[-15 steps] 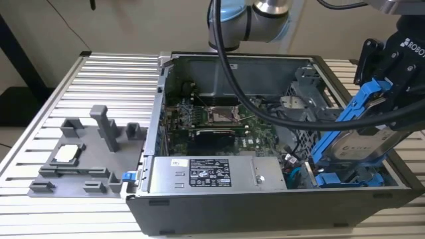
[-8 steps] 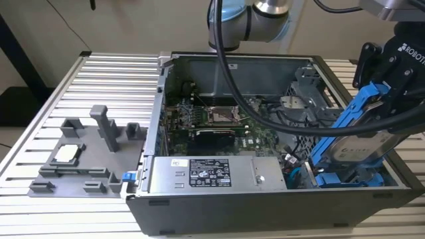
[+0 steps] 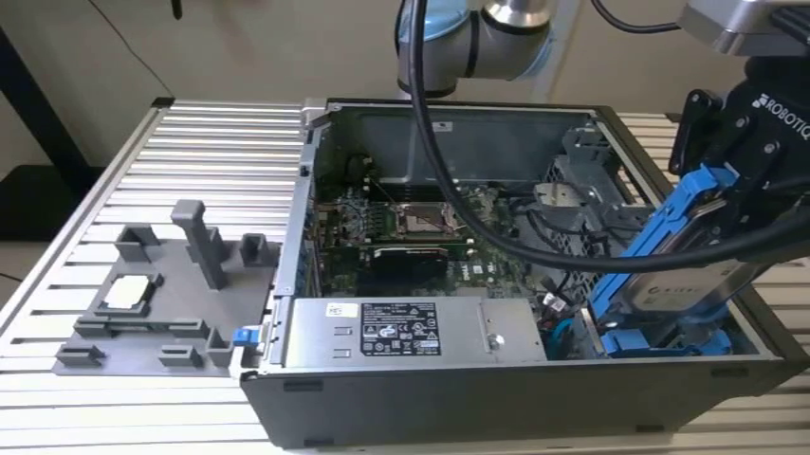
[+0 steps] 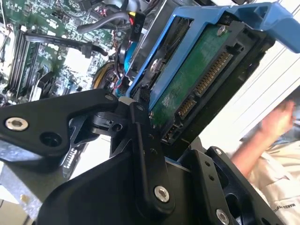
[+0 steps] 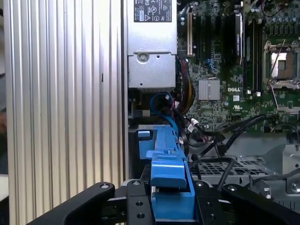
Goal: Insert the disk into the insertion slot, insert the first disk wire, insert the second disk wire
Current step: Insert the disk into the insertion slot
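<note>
Black gripper (image 3: 731, 201) is pinching the blue-framed, silver metal disk (image 3: 671, 294), tilting it steeply inside the open computer case (image 3: 506, 389), tight against its side wall beside the perforated drive cage (image 5: 234, 167).

Arm (image 3: 475, 43): silver-grey tubular joints, pale blue end caps, black cables (image 3: 430, 123) trailing. Gripper (image 5: 171, 194): matte black housing, white lettering (image 3: 781, 102), black linked jaws, silver screws (image 4: 161, 193), round pivot holes.

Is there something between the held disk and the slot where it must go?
Black cables loop over the perforated drive cage ahead of the disk in the end effector; whether they block its bay is unclear.
</note>
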`<control>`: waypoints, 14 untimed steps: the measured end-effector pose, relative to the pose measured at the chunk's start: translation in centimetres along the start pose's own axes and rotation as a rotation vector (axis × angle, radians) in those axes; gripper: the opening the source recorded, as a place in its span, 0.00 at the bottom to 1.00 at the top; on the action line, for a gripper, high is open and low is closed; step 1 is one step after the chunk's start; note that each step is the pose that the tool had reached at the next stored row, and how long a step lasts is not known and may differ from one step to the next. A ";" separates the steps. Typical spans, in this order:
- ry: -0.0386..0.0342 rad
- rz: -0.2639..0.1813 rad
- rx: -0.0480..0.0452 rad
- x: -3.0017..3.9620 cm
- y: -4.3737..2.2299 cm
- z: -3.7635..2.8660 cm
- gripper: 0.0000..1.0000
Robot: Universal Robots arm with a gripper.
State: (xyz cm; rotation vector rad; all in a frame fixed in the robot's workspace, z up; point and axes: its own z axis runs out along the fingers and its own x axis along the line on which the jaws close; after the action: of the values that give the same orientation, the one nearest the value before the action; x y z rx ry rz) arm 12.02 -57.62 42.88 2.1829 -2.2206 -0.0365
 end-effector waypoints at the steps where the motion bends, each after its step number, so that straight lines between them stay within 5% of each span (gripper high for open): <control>1: -0.0001 -0.001 0.0006 0.00 -0.01 0.10 0.33; 14: -0.0047 -0.028 0.0273 -0.25 -0.13 1.23 0.33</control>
State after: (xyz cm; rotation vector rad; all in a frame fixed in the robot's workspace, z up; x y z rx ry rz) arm 12.12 -57.38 41.64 2.2305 -2.2057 -0.0120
